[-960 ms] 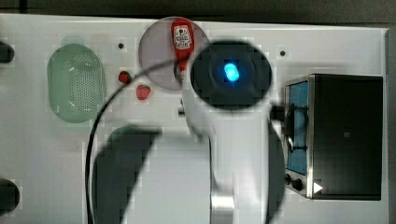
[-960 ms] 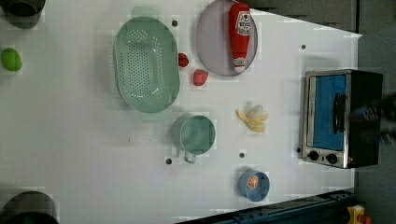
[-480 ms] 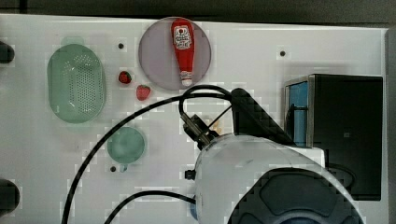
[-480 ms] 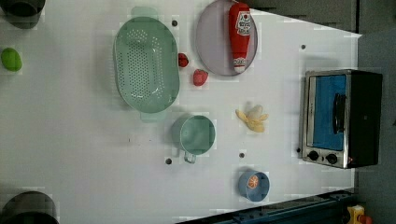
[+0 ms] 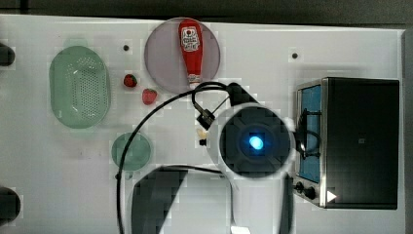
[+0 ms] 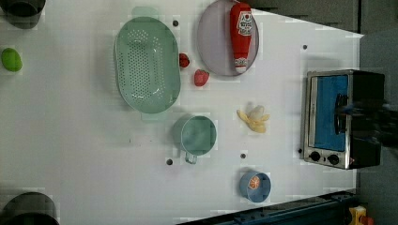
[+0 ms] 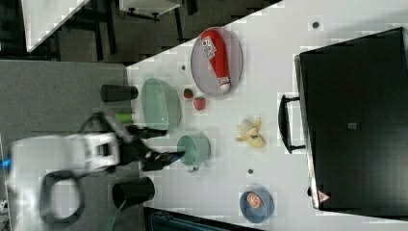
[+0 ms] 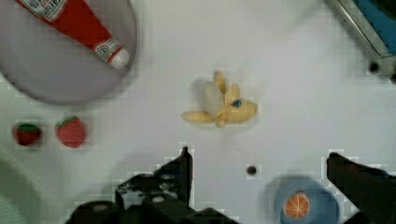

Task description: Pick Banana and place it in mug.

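- Currently reaching: the hand [image 8: 257, 163] hovers empty, fingers spread wide, above the peeled banana [image 8: 219, 106].
- Next, probably: descend, grip it, carry to the mug [image 6: 198, 135].

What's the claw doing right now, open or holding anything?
Claw: open and empty, fingers spread wide; the banana lies on the table, untouched.

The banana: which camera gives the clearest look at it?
The wrist view: the banana lies unobstructed, peel flaps spread. The left view and right view show it whole but smaller; in the top view the arm hides nearly all of it.
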Robot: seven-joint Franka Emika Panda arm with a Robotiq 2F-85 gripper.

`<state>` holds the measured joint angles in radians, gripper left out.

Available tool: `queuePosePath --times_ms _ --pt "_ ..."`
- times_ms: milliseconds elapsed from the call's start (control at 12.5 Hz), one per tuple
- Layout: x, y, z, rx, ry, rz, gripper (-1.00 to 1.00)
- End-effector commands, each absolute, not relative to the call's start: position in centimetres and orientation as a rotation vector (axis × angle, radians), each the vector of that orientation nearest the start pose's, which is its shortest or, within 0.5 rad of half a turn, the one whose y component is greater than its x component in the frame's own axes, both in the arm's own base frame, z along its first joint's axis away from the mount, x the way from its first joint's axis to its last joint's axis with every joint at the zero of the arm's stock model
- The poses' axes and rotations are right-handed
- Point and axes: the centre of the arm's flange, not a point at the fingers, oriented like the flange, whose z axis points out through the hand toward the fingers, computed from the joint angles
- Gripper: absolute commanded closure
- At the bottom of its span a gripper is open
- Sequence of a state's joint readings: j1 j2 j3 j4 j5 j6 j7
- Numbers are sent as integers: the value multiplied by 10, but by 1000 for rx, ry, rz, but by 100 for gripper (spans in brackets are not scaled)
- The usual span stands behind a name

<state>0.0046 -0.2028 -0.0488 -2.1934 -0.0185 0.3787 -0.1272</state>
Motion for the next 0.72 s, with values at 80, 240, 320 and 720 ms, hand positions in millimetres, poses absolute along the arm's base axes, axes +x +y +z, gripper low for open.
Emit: queuePosePath --times_ms 80,240,320,720 --pt "490 -21 402 -3053 820 143 -100" --pt "492 -23 358 -3073 753 175 -100" --pt "492 -22 337 -3082 721 193 -100" --pt "494 -20 244 -3112 593 207 -100"
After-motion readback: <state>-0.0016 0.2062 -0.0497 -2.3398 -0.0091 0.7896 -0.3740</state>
